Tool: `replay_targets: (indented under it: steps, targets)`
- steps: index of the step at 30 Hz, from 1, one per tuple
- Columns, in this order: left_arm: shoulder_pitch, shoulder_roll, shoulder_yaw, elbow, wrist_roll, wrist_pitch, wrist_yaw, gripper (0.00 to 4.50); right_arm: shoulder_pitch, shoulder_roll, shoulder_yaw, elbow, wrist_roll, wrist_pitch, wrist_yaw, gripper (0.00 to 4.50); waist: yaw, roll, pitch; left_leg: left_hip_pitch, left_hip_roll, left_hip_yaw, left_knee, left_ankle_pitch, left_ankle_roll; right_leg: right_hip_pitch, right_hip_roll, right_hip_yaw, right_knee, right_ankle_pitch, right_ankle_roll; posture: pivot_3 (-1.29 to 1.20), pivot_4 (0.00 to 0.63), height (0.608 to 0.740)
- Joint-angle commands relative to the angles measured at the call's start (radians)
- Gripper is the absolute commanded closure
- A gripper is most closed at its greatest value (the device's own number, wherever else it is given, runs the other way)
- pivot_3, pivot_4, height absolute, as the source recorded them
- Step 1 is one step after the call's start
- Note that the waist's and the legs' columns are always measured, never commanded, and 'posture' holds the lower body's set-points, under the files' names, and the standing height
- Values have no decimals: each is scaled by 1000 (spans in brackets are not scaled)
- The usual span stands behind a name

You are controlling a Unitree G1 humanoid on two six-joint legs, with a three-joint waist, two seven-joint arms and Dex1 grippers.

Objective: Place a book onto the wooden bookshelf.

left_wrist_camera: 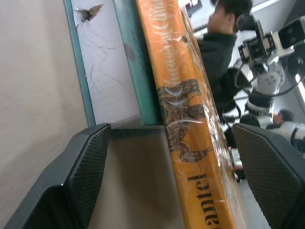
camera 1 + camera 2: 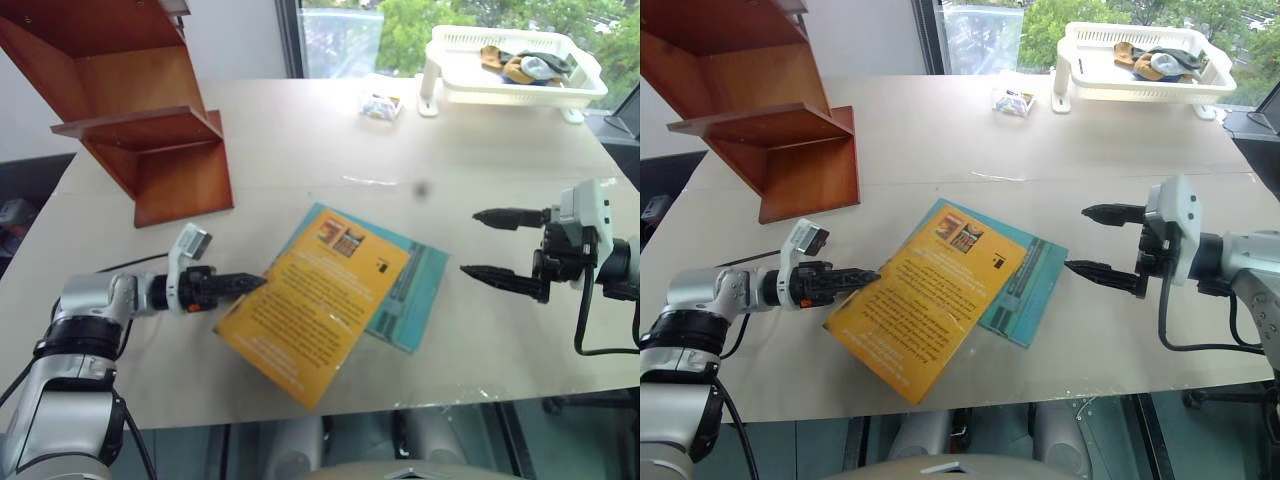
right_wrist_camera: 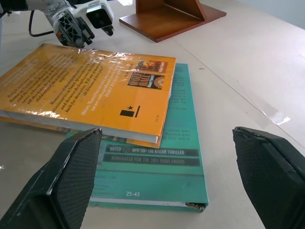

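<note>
The book (image 2: pixel 315 308) lies flat near the table's (image 2: pixel 300 140) front edge, atop a teal book (image 2: pixel 410 300) (partly covered). The left gripper (image 2: pixel 245 284), fingers apart, straddles its spine edge. The right gripper (image 2: pixel 492 245) hovers alongside, spread wide. The wooden bookshelf (image 2: pixel 140 110) stands at the far-left corner.

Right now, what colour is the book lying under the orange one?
Teal-blue book, clearest in the right wrist view.
</note>
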Motion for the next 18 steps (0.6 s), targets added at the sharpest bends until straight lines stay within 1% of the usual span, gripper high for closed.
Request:
replay_targets:
  steps: [1, 3, 4, 6, 7, 10, 14, 18]
  targets:
    - [-11, 21, -41, 8, -39, 5, -11, 945, 8, -2, -18, -28, 1, -17, -8, 0, 0, 0, 0, 0, 0, 0, 0, 0, 0, 0, 0, 0, 0, 0, 0, 0, 150, 740]
    - [-1, 29, -60, 0, -53, 8, -11, 1765, 16, -3, -22, -32, 0, -18, -13, 0, 0, 0, 0, -1, 0, 0, 1, 0, 0, 0, 0, 0, 0, 0, 0, 0, 150, 740]
    - [7, 35, -69, -8, -61, 8, -11, 2268, 20, -4, -24, -32, -1, -19, -14, 0, 0, 0, 0, -1, 0, -1, 1, 0, 0, 0, 0, 0, 0, 0, 0, 0, 150, 740]
    - [24, 46, -83, -24, -77, 8, -11, 3132, 25, -4, -25, -33, -2, -22, -16, 0, 0, 0, 0, -1, 1, -1, 2, 0, 0, 0, 0, 0, 0, 0, 0, 0, 150, 740]
    - [31, 51, -86, -31, -85, 7, -11, 3677, 27, -4, -24, -33, -3, -24, -16, 0, 0, 0, 0, -1, 1, -1, 2, 0, 0, 0, 0, 0, 0, 0, 0, 0, 150, 740]
    - [40, 59, -85, -34, -96, 6, -11, 4439, 21, -5, -18, -26, -7, -27, -16, 0, 0, 0, 0, -1, 1, -1, 2, 0, 0, 0, 0, -1, 1, 0, 0, 0, 150, 740]
    - [53, 64, -63, -45, -113, 12, -11, 4490, 3, -6, -6, -10, -13, -33, -12, 0, 0, 0, 0, -1, 1, -1, 3, 0, 0, 0, 0, -1, 1, 0, 0, 0, 150, 740]
    - [72, 60, 27, -81, -150, 40, -9, 4490, -10, -7, 2, 2, -18, -37, -5, 0, -1, 0, 0, -1, 1, -1, 3, 0, 1, 0, 0, -1, 1, 0, 0, 0, 150, 740]
